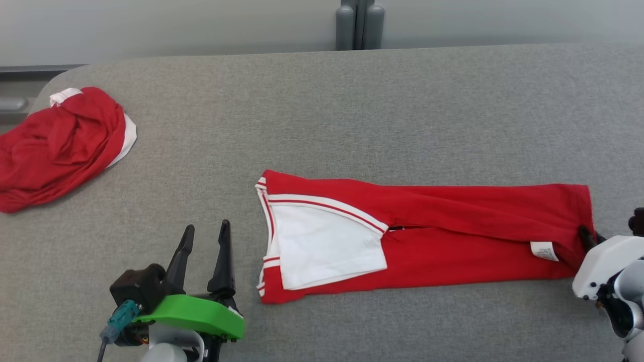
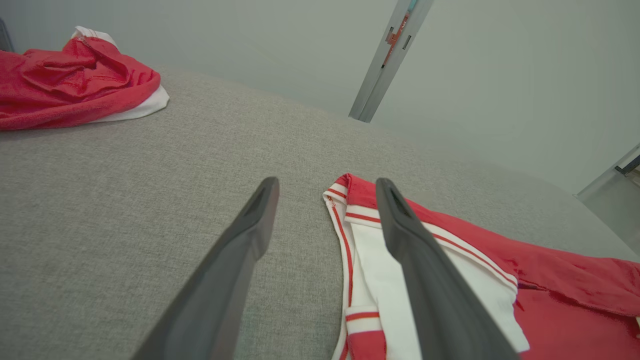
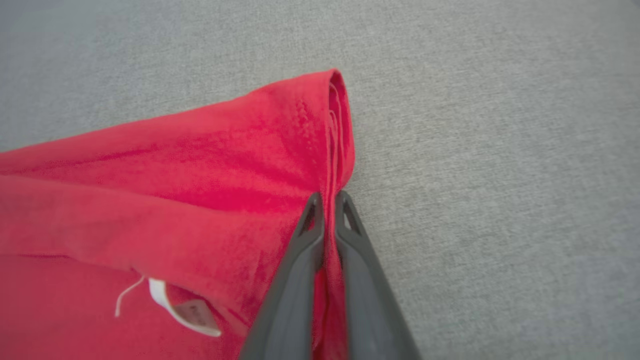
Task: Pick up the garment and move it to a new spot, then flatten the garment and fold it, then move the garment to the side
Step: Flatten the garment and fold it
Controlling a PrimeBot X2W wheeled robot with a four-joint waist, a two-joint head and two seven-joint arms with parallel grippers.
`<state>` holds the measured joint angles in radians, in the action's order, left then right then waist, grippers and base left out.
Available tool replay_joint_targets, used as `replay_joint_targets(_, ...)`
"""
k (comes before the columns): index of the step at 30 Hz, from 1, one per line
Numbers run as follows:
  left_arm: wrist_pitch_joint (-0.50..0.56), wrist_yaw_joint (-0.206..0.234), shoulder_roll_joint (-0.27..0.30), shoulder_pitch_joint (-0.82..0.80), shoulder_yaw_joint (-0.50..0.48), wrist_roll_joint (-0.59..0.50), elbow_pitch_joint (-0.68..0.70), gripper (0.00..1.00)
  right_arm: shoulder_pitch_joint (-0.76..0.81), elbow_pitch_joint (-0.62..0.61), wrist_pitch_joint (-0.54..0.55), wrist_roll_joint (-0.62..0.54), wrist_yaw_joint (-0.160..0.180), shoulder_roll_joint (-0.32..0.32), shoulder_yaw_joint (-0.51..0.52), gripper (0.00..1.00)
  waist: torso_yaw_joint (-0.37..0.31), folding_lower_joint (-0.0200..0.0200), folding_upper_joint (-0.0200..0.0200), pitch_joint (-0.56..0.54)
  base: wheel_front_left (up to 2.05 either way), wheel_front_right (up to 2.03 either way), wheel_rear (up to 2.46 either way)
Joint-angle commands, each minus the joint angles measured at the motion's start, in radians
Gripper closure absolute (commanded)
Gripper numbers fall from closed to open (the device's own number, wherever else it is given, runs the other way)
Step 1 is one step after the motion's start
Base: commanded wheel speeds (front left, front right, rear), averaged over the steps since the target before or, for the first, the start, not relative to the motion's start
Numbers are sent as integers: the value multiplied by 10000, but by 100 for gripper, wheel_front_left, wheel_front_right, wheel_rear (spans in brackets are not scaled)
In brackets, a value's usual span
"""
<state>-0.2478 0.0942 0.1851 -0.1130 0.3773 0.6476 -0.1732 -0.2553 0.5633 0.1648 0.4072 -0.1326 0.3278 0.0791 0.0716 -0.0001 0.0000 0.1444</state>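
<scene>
garment, red and folded into a long strip with a white panel at one end, lies flat across the middle of the grey padded table. right gripper is pinched tight on the strip's right edge, near a white label. left gripper, fingers spread and holding nothing, sits just beside the white-trimmed end. crumpled red bundle rests well apart at the table's far left.

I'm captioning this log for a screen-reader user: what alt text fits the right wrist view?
The right gripper, its two dark jaws shut, pinches the folded end of a red cloth garment lying on a grey fabric surface. A small white care label hangs from the cloth at lower left.
</scene>
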Motion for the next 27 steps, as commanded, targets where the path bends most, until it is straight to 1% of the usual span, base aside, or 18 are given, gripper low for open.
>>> replay_joint_targets(1,-47,31,53,-134,-32,-81,-44,0,36,33,-99,51,35,120,183,100,-292,1,0,-156,0,0,0)
replay_joint_targets(5,-68,109,120,-167,-52,-146,-132,0,249,-31,-159,33,31,367,704,100,-642,1,0,-241,0,0,0)
replay_joint_targets(9,-85,158,172,-202,-50,-219,-200,0,257,-266,-159,-70,29,269,1014,100,-917,1,0,-286,0,0,0)
replay_joint_targets(12,-96,168,167,-233,-35,-230,-254,0,253,-511,-111,-32,28,97,928,100,-986,1,0,-320,0,0,0)
replay_joint_targets(15,-104,156,157,-247,-7,-240,-324,0,285,-1087,4,240,25,-117,512,100,-978,1,0,-375,0,0,0)
replay_joint_targets(18,-86,141,147,-253,18,-238,-382,0,480,-1762,105,400,23,-287,46,100,-833,1,0,-440,0,0,0)
replay_joint_targets(23,-81,122,71,-202,68,-178,-450,0,805,-3385,513,702,25,-803,-870,100,-432,1,0,-522,0,0,0)
replay_joint_targets(27,-81,121,50,-217,74,-154,-491,0,887,-4345,792,899,23,-1171,-1751,100,-68,1,0,-582,0,0,0)
